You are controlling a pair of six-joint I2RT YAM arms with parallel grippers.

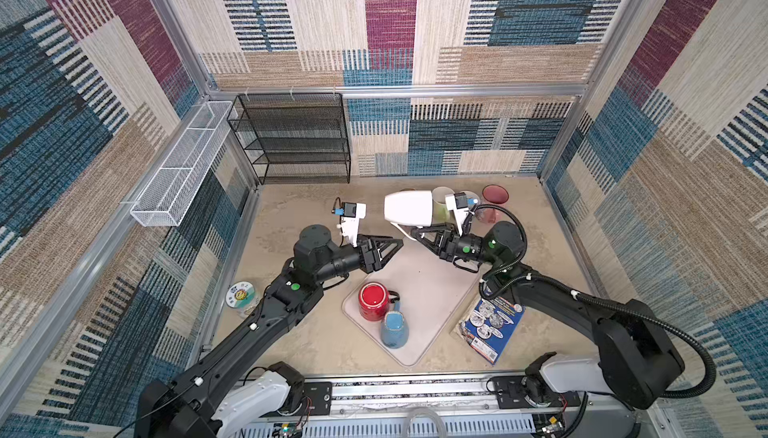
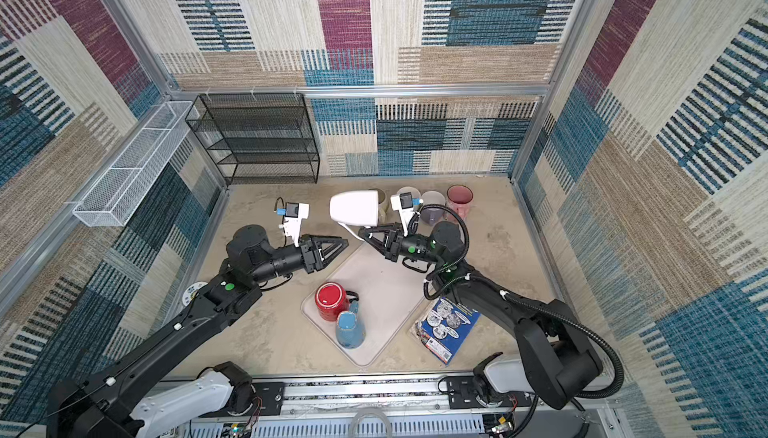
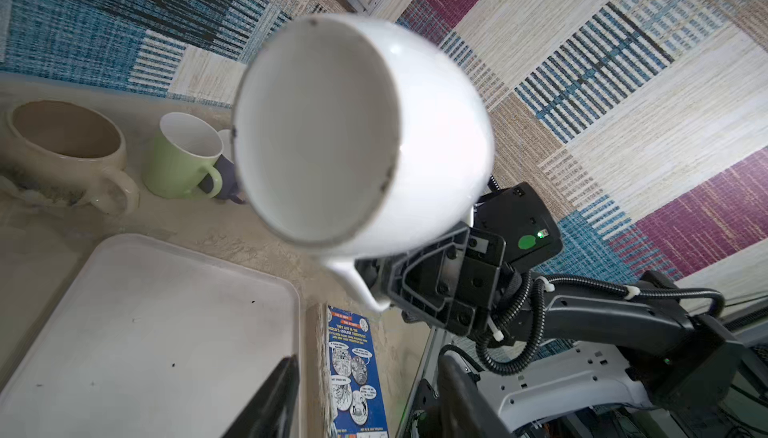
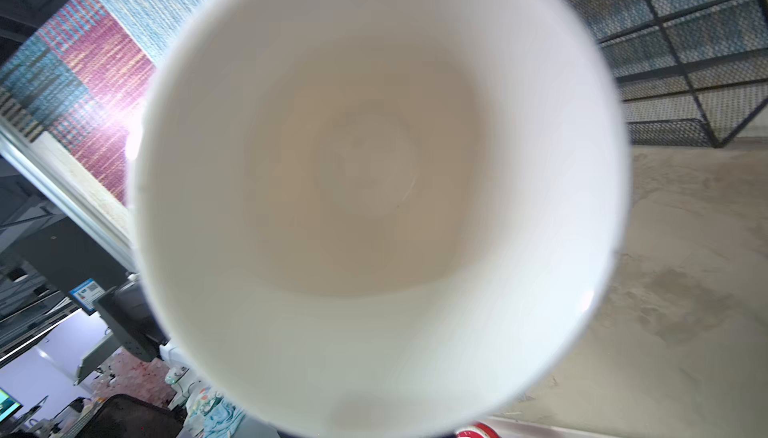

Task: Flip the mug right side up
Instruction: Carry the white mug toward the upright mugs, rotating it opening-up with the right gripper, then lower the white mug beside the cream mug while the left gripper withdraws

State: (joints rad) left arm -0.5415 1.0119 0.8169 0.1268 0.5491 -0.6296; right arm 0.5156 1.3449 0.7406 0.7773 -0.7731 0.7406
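Mid-flip, we held the white mug [image 1: 409, 207] sideways by its handle [image 3: 351, 280] in the right gripper [image 1: 415, 234], left gripper [image 1: 397, 244] open and empty; next it needed turning rim-up.

Both top views: mounted high over the near side of the tray [image 1: 432, 290], tilted steeply down toward the back wall. Wide, far, nearly identical coverage of the whole cell.
Left wrist view: about level with the mug, facing across the tray at the white mug [image 3: 361, 133], close.
Right wrist view: beyond the tray's far corner, looking straight into the mug's mouth, very near, frame mostly filled.
All four views share the mug.
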